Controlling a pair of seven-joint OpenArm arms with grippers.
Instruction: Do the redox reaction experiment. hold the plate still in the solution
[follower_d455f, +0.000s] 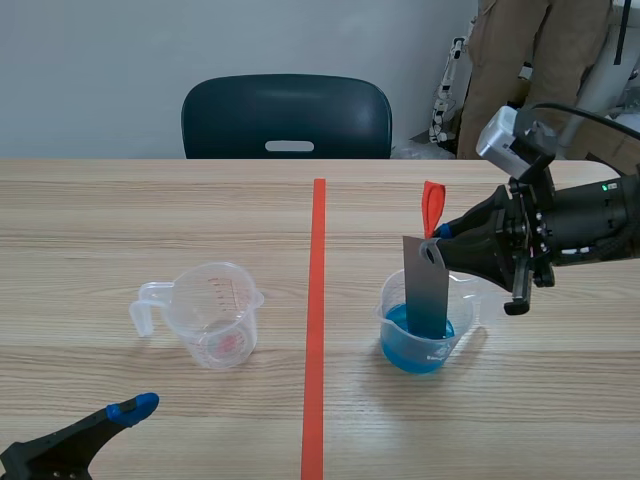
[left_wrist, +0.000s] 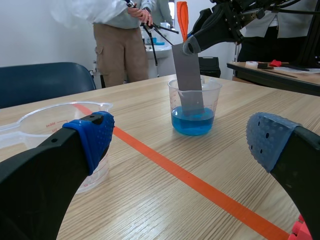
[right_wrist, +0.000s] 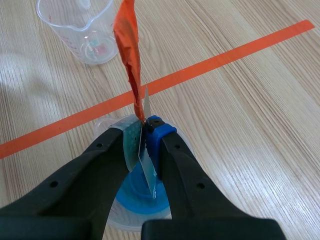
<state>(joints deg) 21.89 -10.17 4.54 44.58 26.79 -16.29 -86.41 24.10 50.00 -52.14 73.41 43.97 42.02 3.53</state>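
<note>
**Scene view.** Table (follower_d455f: 150, 220), wood, with a tape line down the middle.
- Beaker (follower_d455f: 396, 340): clear plastic, at 4 o'clock from the table's middle, part filled with blue solution (follower_d455f: 414, 356).
- Plate (follower_d455f: 426, 290): grey sheet, near upright. Its lower end is in the solution and its upper half is above the rim.
- Tag (follower_d455f: 432, 205): orange-red strip tied at the plate's top corner, pointing to 12 o'clock.
- Right gripper (follower_d455f: 440, 232): comes in from 3 o'clock and is closed on the plate's top corner.
- Cup (follower_d455f: 215, 315): clear and empty, at 8 o'clock, well apart from the beaker.

**Left wrist view.**
- Left gripper (left_wrist: 180, 142): spread wide, holding nothing, low over the table.
- Beaker and plate: ahead at 12 o'clock.
- Cup: just beside the 10 o'clock finger.

**Right wrist view.**
- Plate: seen edge-on, pinched flat between the two pads just below the tag.
- Beaker: directly under the gripper.
- Cup: ahead at 11 o'clock, beyond the tape.

**Handling (judged).**
- The plate looks thin, stiff and light.
- Its faces look smooth, so the wetted end is likely slippery. The dry top corner by the tag is the place to hold it.
- A pinch at one corner may let the sheet swing.
- The beaker looks light and could tip if the plate leans on its wall.
</note>
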